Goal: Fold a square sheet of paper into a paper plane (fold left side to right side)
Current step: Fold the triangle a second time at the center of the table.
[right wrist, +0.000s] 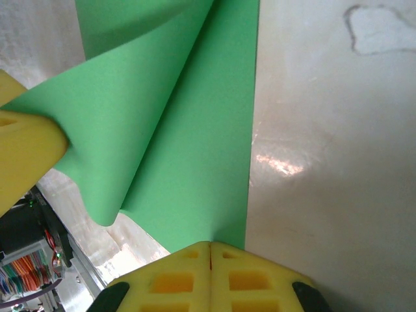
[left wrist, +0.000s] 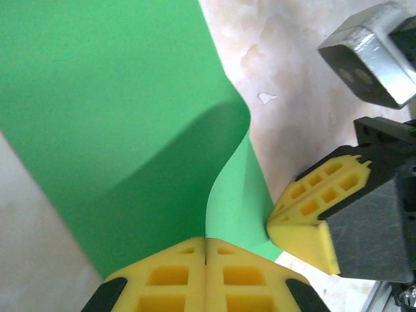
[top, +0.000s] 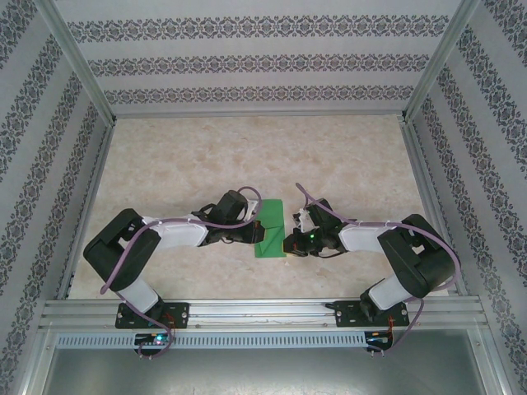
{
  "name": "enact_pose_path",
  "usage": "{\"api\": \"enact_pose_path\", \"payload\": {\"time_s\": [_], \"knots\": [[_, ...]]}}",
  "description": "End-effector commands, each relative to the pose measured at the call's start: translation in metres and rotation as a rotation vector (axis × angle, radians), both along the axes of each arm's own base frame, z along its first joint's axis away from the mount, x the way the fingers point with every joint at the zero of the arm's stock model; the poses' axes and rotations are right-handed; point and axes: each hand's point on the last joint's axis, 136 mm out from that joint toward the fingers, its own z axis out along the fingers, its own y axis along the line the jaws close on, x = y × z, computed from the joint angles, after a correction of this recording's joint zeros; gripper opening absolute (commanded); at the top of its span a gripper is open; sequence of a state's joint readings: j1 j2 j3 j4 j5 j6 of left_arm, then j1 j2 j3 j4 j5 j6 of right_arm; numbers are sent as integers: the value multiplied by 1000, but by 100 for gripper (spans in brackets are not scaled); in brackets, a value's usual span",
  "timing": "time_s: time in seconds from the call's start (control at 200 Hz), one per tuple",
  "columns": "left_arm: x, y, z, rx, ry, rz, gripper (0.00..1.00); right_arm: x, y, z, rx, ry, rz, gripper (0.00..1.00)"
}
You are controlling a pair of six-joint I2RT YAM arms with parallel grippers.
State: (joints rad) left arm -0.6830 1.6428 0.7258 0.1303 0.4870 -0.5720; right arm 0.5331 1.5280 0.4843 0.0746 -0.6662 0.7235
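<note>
The square sheet of paper (top: 272, 224) is bright green and lies on the table between my two grippers. Its left side is lifted and curls over toward the right (left wrist: 117, 97). My left gripper (top: 257, 234) is shut on that lifted edge, which runs into the seam of its yellow fingertips (left wrist: 207, 242). My right gripper (top: 290, 242) is shut, with its tips (right wrist: 210, 246) resting on the flat lower layer (right wrist: 195, 149) near its right edge. The right gripper's fingers (left wrist: 305, 214) touch the sheet's near right corner. The left gripper's finger (right wrist: 26, 149) holds the curled flap. A paper plane is out of view.
The marble-patterned table (top: 247, 156) stretches beyond the sheet to the patterned back wall. Metal frame rails (top: 90, 181) line the left and right sides, and a rail (top: 263, 311) runs along the near edge by the arm bases. A small white mark (left wrist: 265, 98) lies on the table.
</note>
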Motion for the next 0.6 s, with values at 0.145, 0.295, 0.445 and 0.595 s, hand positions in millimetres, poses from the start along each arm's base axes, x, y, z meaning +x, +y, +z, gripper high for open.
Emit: {"api": "enact_pose_path", "payload": {"time_s": [0.145,0.295,0.445,0.595], "knots": [[3,9,-10,47,10,-22,0,-11,-9,-17,-79,37,18,0],[6,12,-12,58,4,-17,0,-11,-9,-17,-80,39,21,0],[9,13,-11,62,-5,-15,0,-11,-9,-19,-84,45,22,0],[12,16,-12,74,-10,-13,0,-11,-9,-21,-86,50,24,0]]}}
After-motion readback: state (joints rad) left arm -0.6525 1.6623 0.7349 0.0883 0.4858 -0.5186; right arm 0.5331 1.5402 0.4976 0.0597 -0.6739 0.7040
